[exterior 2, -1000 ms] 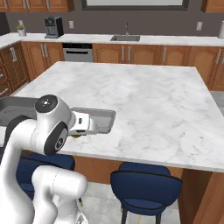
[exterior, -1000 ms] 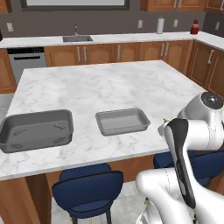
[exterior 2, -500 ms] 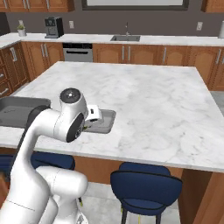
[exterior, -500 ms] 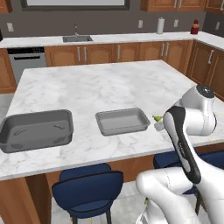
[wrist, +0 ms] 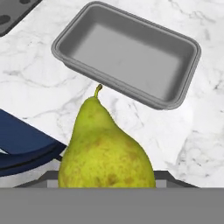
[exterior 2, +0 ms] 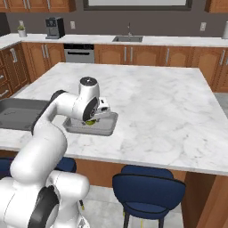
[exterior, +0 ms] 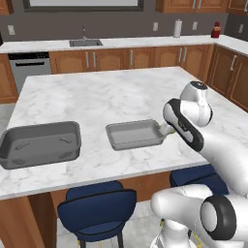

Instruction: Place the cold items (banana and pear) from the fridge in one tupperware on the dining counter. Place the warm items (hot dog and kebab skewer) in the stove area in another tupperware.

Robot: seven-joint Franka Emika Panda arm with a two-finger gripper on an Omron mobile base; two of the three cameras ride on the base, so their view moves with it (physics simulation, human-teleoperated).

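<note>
1. Gripping the yellow-green speckled pear (wrist: 106, 148) between them, the fingers (exterior 2: 95, 119) hold it stem-forward above the white-grey marble countertop (exterior: 121, 94).
2. Just beyond the stem sits the shallow light grey rectangular tray (wrist: 131, 52), empty.
3. Off to the left rests the deeper dark grey tray (exterior: 38, 144).

Even, bright rendered light; soft shadows, slight pixelation.
</note>
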